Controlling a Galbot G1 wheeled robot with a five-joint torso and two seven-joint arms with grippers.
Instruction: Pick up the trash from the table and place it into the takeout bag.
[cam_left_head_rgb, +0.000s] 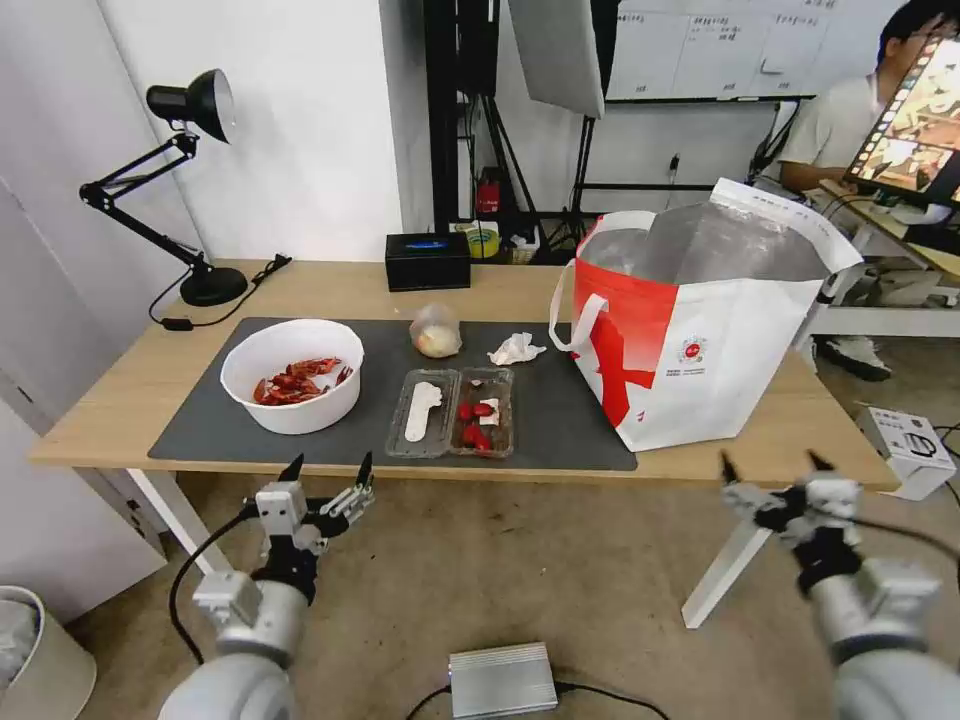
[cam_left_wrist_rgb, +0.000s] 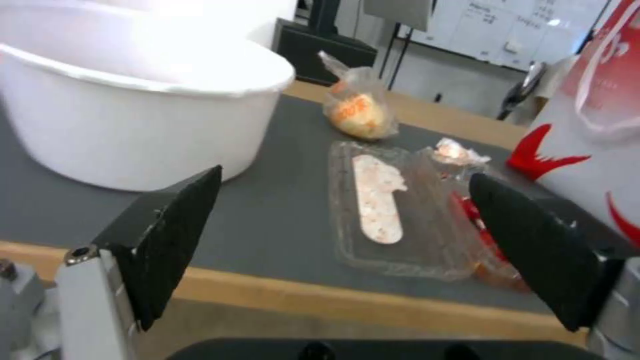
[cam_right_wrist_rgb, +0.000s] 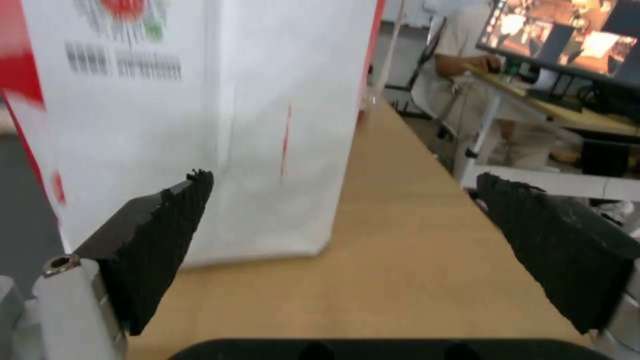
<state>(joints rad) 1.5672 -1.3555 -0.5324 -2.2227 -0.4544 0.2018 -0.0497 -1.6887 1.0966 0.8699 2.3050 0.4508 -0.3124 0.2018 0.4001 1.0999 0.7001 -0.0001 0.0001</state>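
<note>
On the dark grey mat of the light-wood table (cam_left_head_rgb: 130, 385) lies the trash: a white bowl of red shells (cam_left_head_rgb: 292, 375) (cam_left_wrist_rgb: 133, 105), a clear clamshell tray with red scraps (cam_left_head_rgb: 452, 411) (cam_left_wrist_rgb: 407, 212), a small clear bag with a beige lump (cam_left_head_rgb: 436, 331) (cam_left_wrist_rgb: 358, 107) and a crumpled white tissue (cam_left_head_rgb: 515, 349) (cam_left_wrist_rgb: 457, 152). The takeout bag (cam_left_head_rgb: 700, 330) (cam_right_wrist_rgb: 200, 125) stands open at the table's right. My left gripper (cam_left_head_rgb: 328, 470) (cam_left_wrist_rgb: 347, 250) hovers open just before the table's front edge, facing the tray. My right gripper (cam_left_head_rgb: 775, 465) (cam_right_wrist_rgb: 347, 255) is open before the bag's right corner.
A black tissue box (cam_left_head_rgb: 428, 261) and a black desk lamp (cam_left_head_rgb: 190, 190) stand at the back of the table. A silver box (cam_left_head_rgb: 502, 680) lies on the floor below. A bin (cam_left_head_rgb: 30, 650) is at the lower left; a desk with a monitor (cam_left_head_rgb: 915, 120) is far right.
</note>
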